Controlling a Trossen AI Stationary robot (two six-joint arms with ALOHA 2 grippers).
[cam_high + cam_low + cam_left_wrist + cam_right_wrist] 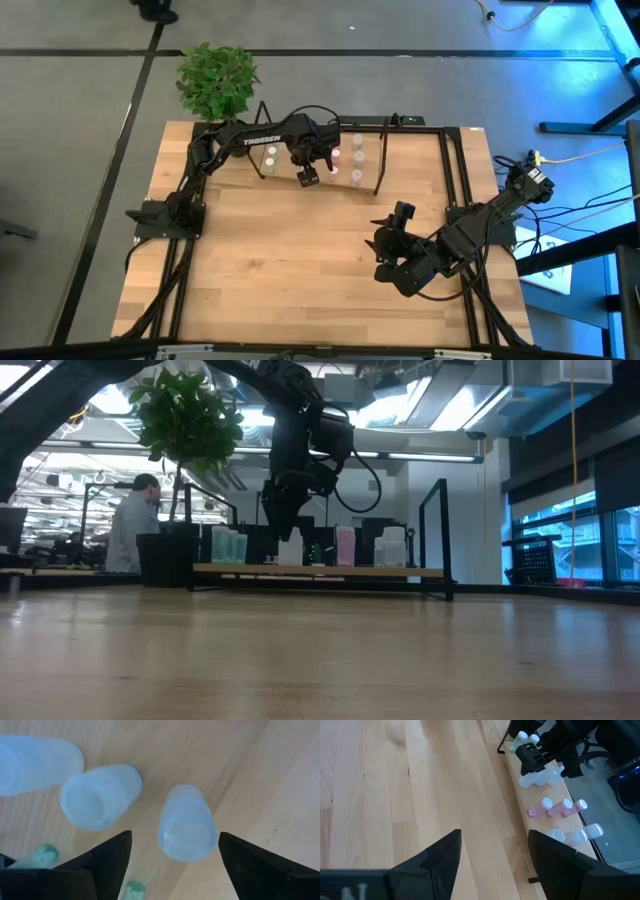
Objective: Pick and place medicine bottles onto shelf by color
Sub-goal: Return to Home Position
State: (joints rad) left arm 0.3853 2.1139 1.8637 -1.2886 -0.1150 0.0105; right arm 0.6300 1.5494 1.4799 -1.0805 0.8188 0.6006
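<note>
Medicine bottles (345, 546) stand upright, long axes vertical, on the shelf (320, 571) at the worktop's (280, 260) far edge; left to right they run greenish, white, pink, clear. Left gripper (308, 177) hangs just over the white ones, jaws wide, holding nothing. Right gripper (392, 222) sits near right, jaws parted, empty.

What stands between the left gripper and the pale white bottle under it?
Nothing visible. The left gripper hangs open over that white translucent bottle; a second white bottle stands beside it. Right gripper waits at the table's right.
</note>
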